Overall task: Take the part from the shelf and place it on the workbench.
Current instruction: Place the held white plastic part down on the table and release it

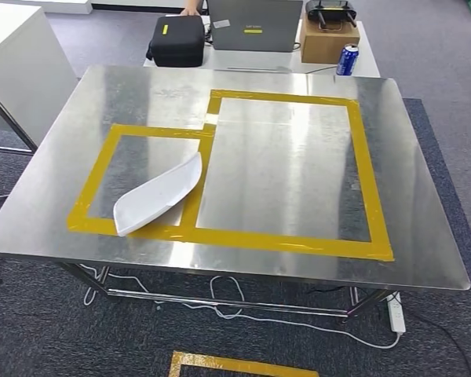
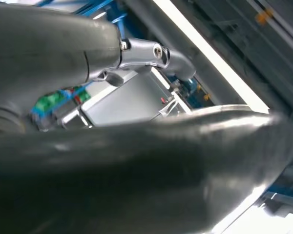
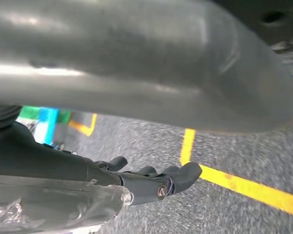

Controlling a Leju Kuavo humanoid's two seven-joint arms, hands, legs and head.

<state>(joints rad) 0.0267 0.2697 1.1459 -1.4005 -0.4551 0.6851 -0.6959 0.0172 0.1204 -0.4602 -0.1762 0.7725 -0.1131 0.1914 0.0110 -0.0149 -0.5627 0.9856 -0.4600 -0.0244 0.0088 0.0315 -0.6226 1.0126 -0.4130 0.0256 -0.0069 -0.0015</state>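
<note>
The white part point(image 1: 157, 195) is lying flat on my steel counter point(image 1: 55, 181), inside the smaller yellow tape frame point(image 1: 89, 206) with its tip over the tape, and to me it looks like a thin, light, stiff plastic shell, smooth and likely slippery. I'd grip it along a long edge near the middle. My left robot hand point(image 2: 152, 51) and right robot hand point(image 3: 152, 178) hang with fingers loosely extended, holding nothing.

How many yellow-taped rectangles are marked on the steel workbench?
2: a small rectangle on the left, with the white part lying across its right edge, and a large rectangle adjoining it on the right. Another taped outline lies on the floor.
</note>
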